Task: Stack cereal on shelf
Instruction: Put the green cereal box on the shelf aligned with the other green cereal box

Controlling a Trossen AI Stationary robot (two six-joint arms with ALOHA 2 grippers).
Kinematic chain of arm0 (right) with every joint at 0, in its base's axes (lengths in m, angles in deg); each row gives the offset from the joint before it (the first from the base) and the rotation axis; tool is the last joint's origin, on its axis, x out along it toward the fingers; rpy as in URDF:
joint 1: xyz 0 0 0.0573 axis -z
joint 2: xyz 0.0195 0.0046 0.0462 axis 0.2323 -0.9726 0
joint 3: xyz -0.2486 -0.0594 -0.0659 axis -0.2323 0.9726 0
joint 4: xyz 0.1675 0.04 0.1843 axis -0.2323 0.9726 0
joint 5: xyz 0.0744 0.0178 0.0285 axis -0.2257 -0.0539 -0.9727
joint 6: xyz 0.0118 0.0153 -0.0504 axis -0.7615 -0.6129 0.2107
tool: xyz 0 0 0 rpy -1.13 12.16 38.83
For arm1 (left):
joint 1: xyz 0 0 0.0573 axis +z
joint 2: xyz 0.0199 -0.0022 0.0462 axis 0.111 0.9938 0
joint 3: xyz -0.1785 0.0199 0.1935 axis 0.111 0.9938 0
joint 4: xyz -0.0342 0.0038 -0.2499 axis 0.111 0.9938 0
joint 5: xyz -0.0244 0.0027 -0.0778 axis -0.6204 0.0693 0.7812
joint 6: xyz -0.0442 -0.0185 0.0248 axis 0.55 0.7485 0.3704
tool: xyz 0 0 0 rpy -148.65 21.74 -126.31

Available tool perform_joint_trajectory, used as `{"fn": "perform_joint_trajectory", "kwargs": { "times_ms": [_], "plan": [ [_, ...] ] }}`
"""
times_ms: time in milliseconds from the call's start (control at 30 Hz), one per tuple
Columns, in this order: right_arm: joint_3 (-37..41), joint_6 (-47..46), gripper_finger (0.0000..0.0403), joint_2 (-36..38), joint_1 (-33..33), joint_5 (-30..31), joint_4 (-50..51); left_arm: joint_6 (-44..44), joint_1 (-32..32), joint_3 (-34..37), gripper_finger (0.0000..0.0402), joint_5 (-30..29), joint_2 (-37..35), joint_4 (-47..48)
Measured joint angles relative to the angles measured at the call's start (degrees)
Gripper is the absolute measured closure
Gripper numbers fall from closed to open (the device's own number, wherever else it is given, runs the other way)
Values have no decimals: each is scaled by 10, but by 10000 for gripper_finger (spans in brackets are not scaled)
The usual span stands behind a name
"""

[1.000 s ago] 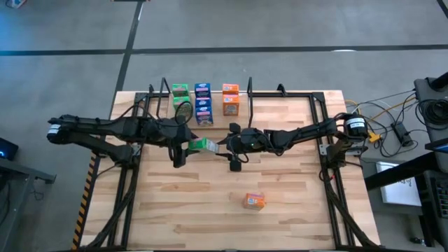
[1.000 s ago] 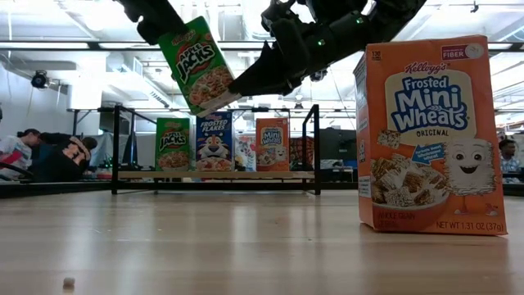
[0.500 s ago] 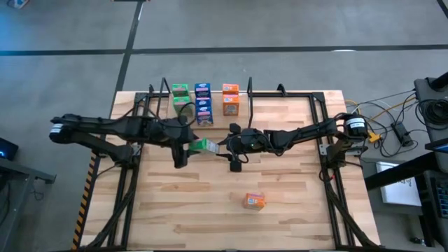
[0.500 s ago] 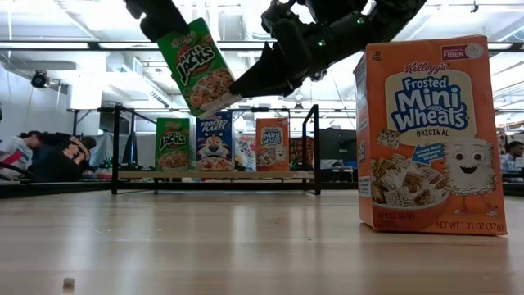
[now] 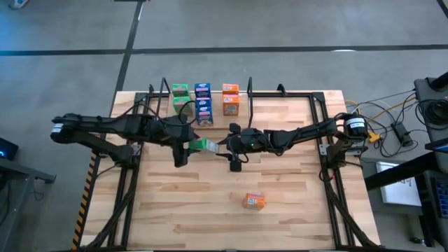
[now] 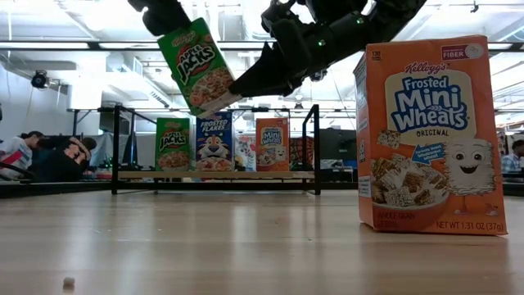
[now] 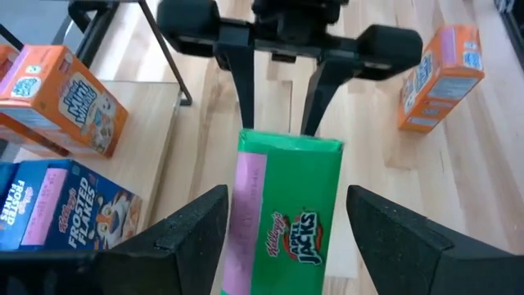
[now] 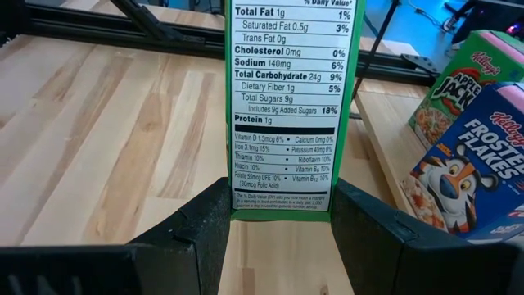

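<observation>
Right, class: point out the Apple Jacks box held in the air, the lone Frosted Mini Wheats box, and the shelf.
Apple Jacks box (image 6: 199,65), low view, printed front.
Frosted Mini Wheats box (image 6: 432,135), low view, front.
Shelf (image 6: 214,174), low view, wood plank.

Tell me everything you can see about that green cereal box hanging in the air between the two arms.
The green Apple Jacks box is small printed cardboard, with a nutrition panel on its back and a pink side strip. It hangs tilted above the wooden table, touching nothing below. The left gripper flanks its top end; whether its jaws press it is unclear. The right gripper has its jaws closed on the bottom end. It sits in front of the shelf.
</observation>
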Motion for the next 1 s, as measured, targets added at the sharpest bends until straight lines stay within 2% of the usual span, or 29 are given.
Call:
{"fn": "perform_joint_trajectory", "kwargs": {
  "times_ms": [633, 1000],
  "plan": [
    [0, 2, 225, 0, 0, 0, 0, 3, -4, -36, 173, -7, 32, 50],
    [0, 2, 225, 0, 0, -1, 0, 15, -4, -46, 246, -6, 37, 63]
  ]
}}
